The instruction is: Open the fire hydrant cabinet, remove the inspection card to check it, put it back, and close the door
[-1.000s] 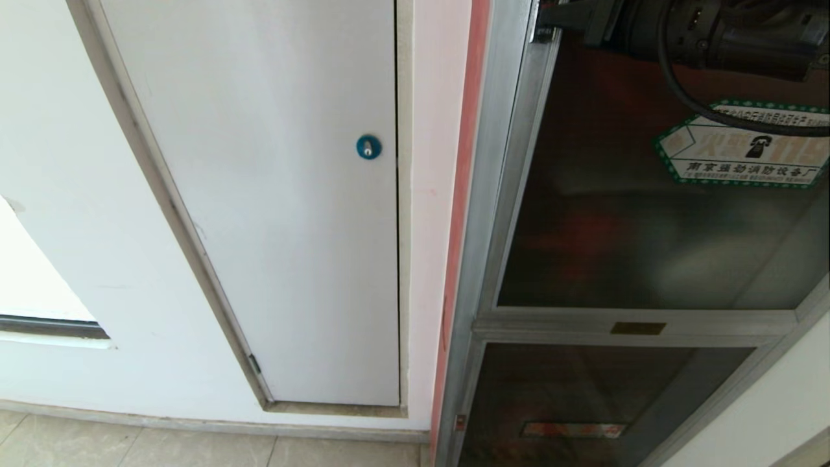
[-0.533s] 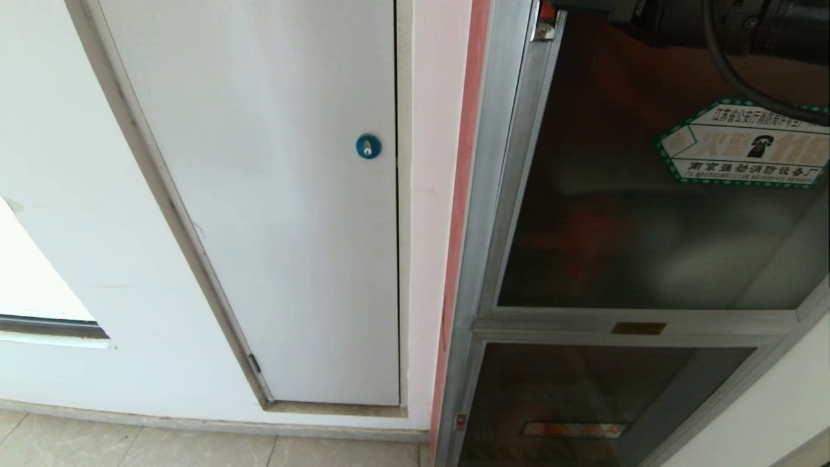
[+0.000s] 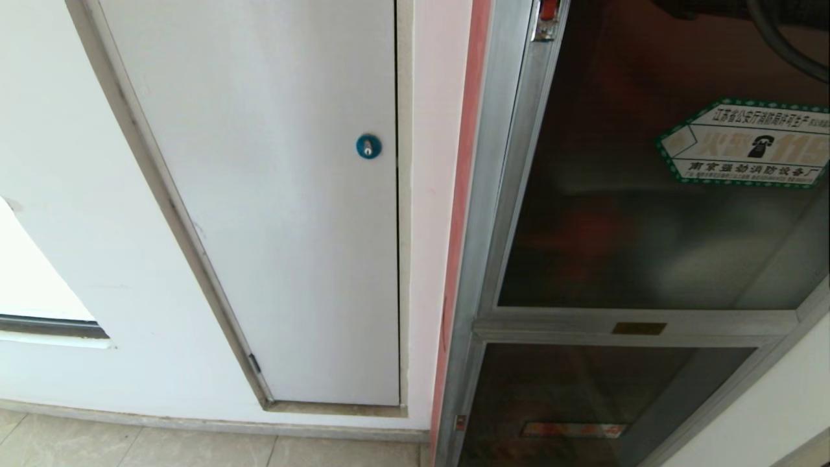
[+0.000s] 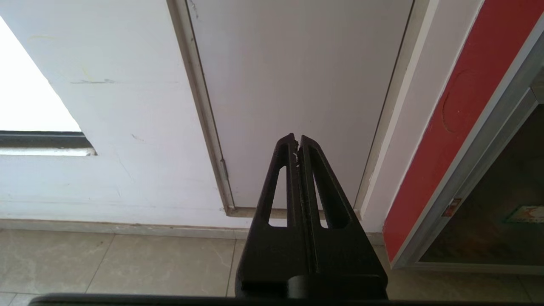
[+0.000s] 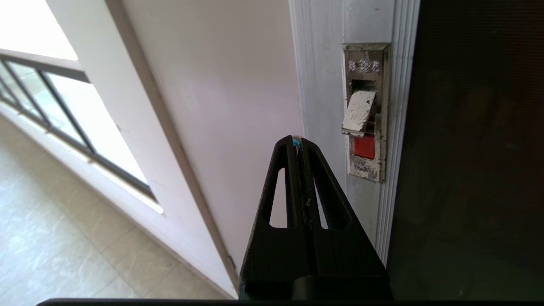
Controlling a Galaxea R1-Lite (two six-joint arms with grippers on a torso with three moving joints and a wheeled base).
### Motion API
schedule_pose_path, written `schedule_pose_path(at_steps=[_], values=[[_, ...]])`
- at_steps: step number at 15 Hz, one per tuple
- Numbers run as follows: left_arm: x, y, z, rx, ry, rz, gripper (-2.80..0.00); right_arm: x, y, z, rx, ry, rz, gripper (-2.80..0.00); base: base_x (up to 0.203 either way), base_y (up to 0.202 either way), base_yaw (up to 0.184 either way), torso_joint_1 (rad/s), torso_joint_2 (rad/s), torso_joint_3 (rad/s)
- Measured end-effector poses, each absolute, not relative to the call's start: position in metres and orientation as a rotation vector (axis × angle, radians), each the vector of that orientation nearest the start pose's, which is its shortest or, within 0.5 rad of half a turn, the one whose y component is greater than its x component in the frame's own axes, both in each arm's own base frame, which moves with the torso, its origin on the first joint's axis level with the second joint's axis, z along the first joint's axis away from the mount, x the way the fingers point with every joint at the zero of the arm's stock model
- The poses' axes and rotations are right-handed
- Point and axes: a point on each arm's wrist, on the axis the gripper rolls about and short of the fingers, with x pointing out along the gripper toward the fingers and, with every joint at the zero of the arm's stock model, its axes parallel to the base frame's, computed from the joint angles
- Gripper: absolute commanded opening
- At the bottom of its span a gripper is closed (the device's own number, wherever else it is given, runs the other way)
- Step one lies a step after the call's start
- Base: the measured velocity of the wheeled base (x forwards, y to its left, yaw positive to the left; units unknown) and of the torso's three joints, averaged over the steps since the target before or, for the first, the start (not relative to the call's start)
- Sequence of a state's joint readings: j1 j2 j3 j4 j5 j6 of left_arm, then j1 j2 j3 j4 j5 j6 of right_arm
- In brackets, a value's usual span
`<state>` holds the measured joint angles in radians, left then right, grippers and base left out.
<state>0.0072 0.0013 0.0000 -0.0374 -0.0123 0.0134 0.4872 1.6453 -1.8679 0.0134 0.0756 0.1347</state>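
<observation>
Right wrist view puts your right gripper (image 5: 299,142), fingers pressed together and empty, just beside the latch (image 5: 365,127) on the door (image 3: 648,214), which sits flush in the fire hydrant cabinet (image 3: 493,194). You're at the opening step: next, work that latch.

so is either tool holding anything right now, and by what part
Nothing is held. The right tool is shut on air, its tips just short of the red latch on the cabinet door's frame. The left tool is also shut and empty.
</observation>
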Motion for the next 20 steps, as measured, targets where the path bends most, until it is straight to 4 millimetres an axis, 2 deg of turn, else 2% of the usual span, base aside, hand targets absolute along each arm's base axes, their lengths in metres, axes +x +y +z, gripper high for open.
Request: schedule_pose_path(at_steps=[7,8,13,17,20], values=[[-0.023,0.000,0.079,0.014,-0.037,-0.005,-2.80,0.240,0.141,0.432,0.185,-0.171,0.551,-2.80,0.000,0.000,0.000,0.000,0.00,0.000],[-0.023,0.000,0.079,0.014,-0.037,-0.005,-2.80,0.241,0.141,0.432,0.185,-0.170,0.550,0.00,0.000,0.000,0.000,0.000,0.00,0.000],[-0.023,0.000,0.079,0.014,-0.037,-0.005,-2.80,0.245,0.142,0.424,0.121,-0.170,0.515,0.00,0.000,0.000,0.000,0.000,0.00,0.000],[-0.023,0.000,0.079,0.014,-0.037,-0.005,-2.80,0.257,0.147,0.393,0.043,-0.209,0.436,0.00,0.000,0.000,0.000,0.000,0.00,0.000],[-0.023,0.000,0.079,0.014,-0.037,-0.004,-2.80,0.257,0.150,0.383,0.015,-0.342,0.350,0.00,0.000,0.000,0.000,0.000,0.00,0.000]])
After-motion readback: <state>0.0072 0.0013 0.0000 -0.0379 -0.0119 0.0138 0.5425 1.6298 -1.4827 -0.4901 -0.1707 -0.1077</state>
